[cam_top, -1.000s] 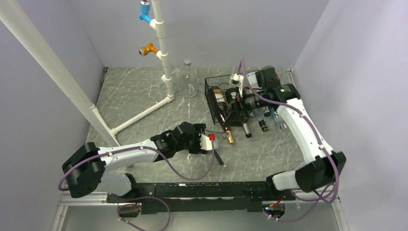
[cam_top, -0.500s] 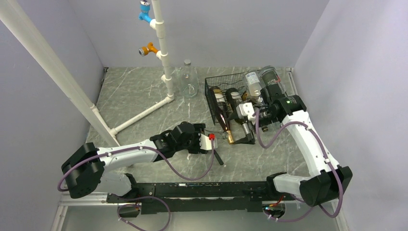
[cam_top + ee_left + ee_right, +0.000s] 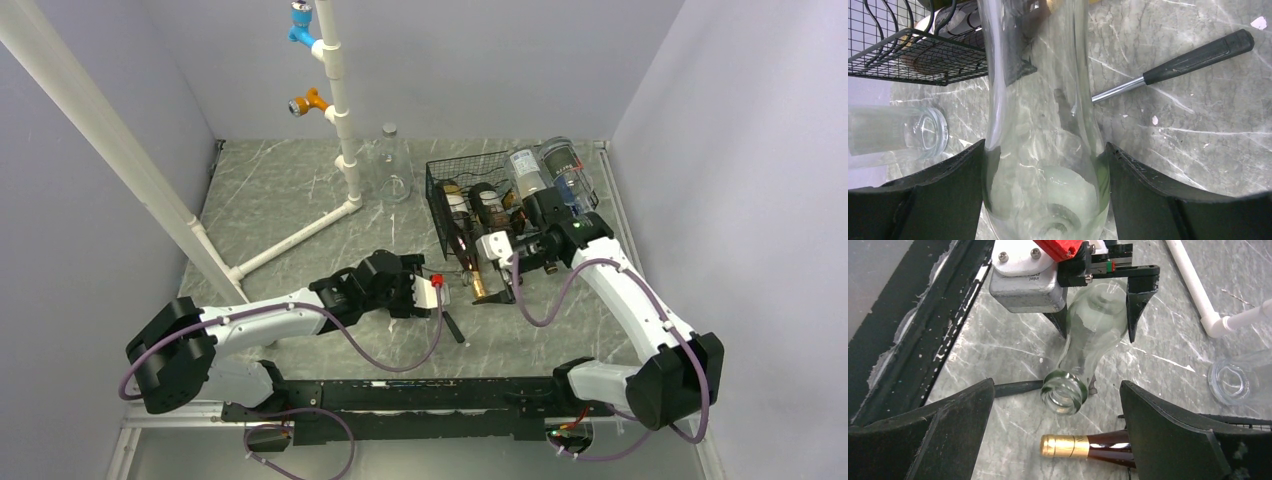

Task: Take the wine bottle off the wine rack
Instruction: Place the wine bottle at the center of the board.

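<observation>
Two grippers noted, left first. My left gripper [image 3: 1098,335] was closed part-way on the clear glass bottle [image 3: 1090,315], one finger pressed against each side of its wide lower body. The bottle's neck and open mouth pointed away from the wrist, toward my other arm. Whether the glass rested on the table [image 3: 300,200] or hung just above it, I could not tell.

My right gripper [image 3: 1057,384] had its fingers spread wide apart and touched nothing. It faced the clear bottle's mouth from just in front of the wine rack [image 3: 923,55].

Just beside that mouth lay the gold-foiled neck of a dark wine bottle [image 3: 1083,446], sticking out of the near end of the rack with its body back among the wires. Other dark bottles [image 3: 488,208] lay alongside it in the rack. So the clear bottle was out of the rack, off its near-left corner — the dark ones were in it.

A black-handled tool [image 3: 1198,55] with a bare metal shank lay flat on the marble close by the left gripper. Further off — a clear glass jar [image 3: 392,165] stood upright next to the white pipe frame [image 3: 340,100] at the back left.
</observation>
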Robot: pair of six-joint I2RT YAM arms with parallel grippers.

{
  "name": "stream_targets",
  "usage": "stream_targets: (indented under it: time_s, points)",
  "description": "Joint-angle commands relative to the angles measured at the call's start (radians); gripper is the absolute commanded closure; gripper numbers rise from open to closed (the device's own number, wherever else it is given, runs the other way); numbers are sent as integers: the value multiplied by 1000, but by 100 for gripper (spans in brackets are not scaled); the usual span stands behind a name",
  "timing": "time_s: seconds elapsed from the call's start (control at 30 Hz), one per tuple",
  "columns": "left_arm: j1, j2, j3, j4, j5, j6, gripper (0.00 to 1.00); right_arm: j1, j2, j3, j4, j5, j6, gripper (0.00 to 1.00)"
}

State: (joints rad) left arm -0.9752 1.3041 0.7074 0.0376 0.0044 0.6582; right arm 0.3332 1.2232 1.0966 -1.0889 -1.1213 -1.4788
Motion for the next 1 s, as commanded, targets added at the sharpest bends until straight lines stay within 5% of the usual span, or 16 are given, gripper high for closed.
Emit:
stream_targets:
  time_s: [0.0,0.7,0.97]
  points:
    - [17,-51,53,75,53,-71,100,36,-24,-23,251,68,209,2]
    - [57,-24,90,57,96,-140,100,124,-28,-96,498,222,503,23]
    - [65,-23,93,59,109,-163,100,136,-28,-80,472,248,497,56]
